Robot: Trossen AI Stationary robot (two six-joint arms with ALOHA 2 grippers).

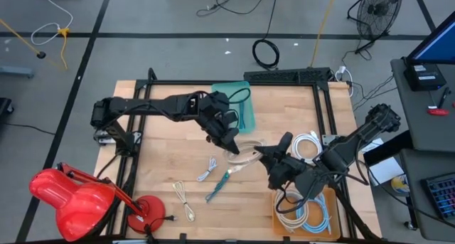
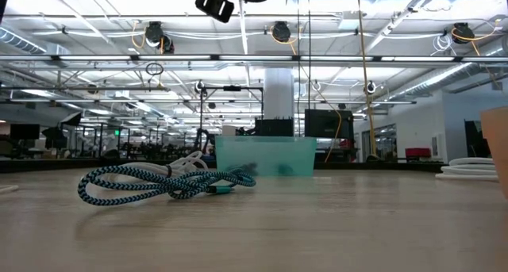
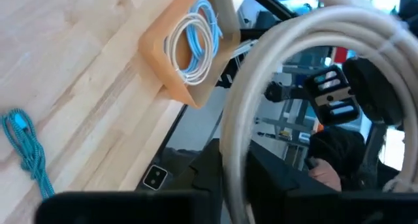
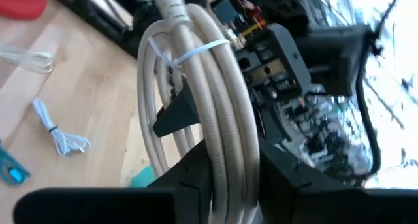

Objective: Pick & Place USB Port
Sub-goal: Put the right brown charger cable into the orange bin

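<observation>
A: High view — your left gripper and right gripper met over mid-table on the beige coiled cable, held clear of the table.

B: Handover, I'd judge. Teal bin behind, orange tray near the right arm.

A: Low view — only an arm part up top; the teal braided cable lay untouched.

B: Left wrist view — your left jaws pinched the coil.

A: Right wrist view — your right jaws had closed around the coil. You needed that grip firm before letting the left go.
</observation>
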